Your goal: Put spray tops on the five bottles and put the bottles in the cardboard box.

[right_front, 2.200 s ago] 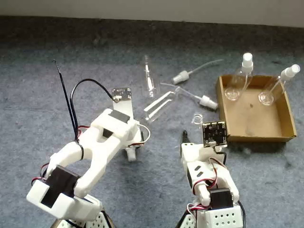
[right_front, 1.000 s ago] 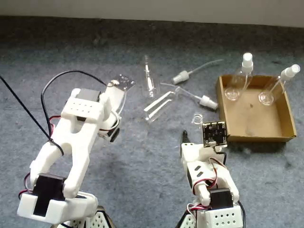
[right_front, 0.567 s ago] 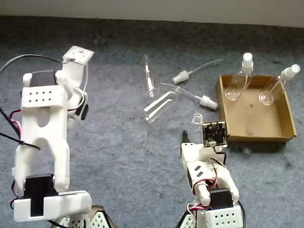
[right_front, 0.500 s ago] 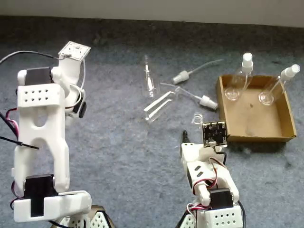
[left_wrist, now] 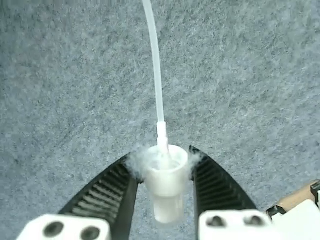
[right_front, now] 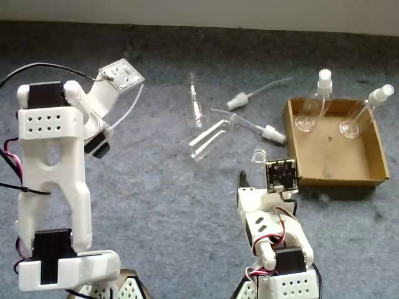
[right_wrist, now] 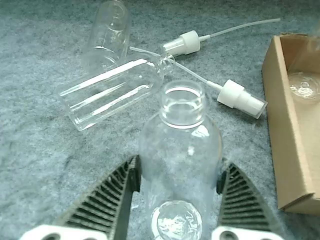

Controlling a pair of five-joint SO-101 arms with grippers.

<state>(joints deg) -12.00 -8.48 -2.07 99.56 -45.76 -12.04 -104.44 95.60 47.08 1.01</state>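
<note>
My left gripper (left_wrist: pixel 164 157) is shut on a white spray top (left_wrist: pixel 165 180), whose thin tube (left_wrist: pixel 155 70) points away over the grey carpet. In the high view that arm stands raised at the far left, the tube (right_front: pixel 129 109) showing beside its wrist. My right gripper (right_wrist: pixel 178 165) is shut on an open-necked clear bottle (right_wrist: pixel 181 135), held near the cardboard box (right_front: pixel 330 156); its neck (right_front: pixel 258 154) shows past the wrist. Two capped bottles (right_front: pixel 317 99) (right_front: pixel 363 112) lean in the box. Two bare bottles (right_front: pixel 195 106) (right_front: pixel 211 138) and two spray tops (right_front: pixel 238 99) (right_front: pixel 272 132) lie between the arms.
Grey carpet covers the table, with open room at the left and in front of the lying bottles. The box wall (right_wrist: pixel 290 130) stands close beside the held bottle. A pale wall edge runs along the far side.
The left arm swung from the middle to the far left, lifting the spray top, then turned its wrist back toward the right. The right arm and its bottle stayed still.
</note>
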